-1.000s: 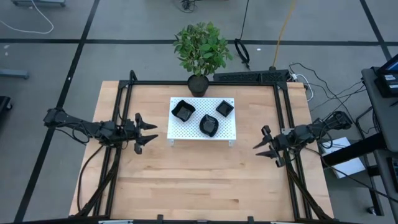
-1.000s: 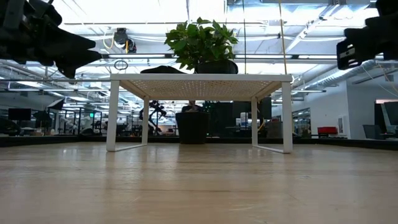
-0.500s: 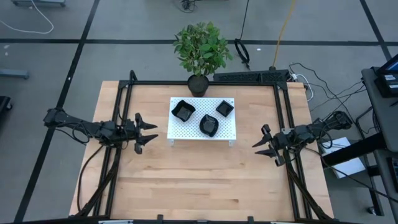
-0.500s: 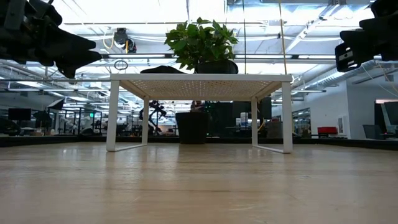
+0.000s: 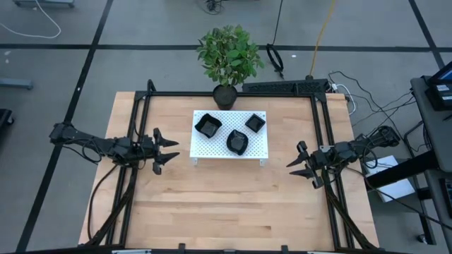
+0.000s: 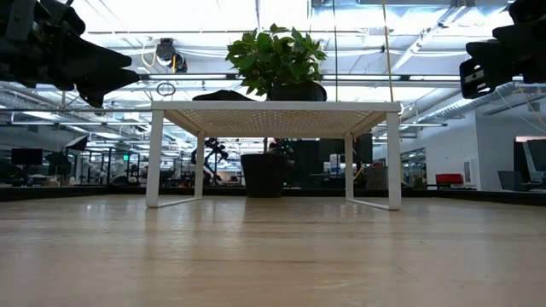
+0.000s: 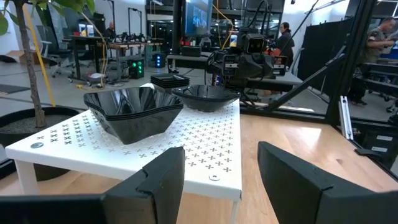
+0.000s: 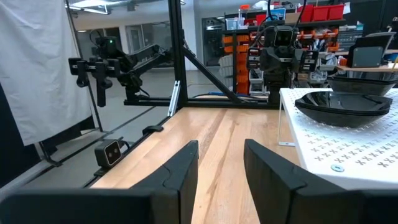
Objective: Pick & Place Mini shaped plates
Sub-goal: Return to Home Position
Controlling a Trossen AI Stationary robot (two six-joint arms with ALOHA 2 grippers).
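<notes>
The placing work looks finished, as far as these views show. All the mini shaped plates [image 5: 237,142] in sight sit on the white perforated platform [image 5: 212,149] at the far middle of the bench [image 5: 233,208], gathered into three separate stacks: one with flared, pointed corners toward the left [image 5: 207,125], a small square one toward the right [image 5: 255,123], and a rounded one nearer the front. The left wrist view shows the flared stack [image 7: 134,112] as several dishes nested together, with the rounded pile [image 7: 205,96] and the square pile [image 7: 169,79] behind it. How many plates each pile holds cannot be counted. No plate lies loose on the bare wood of the bench, and neither arm carries one.

The left claw [image 5: 168,150] hangs above the left side of the bench, well apart from the platform, its fingers spread and holding nothing. The right claw [image 5: 296,164] hangs above the right side, pointed inward, likewise released and bare. Both wrist views look between parted fingers with only air in the gap.

A potted plant [image 5: 229,56] stands just behind the platform, untouched.

Judging from this, what remains is only for the arms to settle at rest; no further pick seems called for
</notes>
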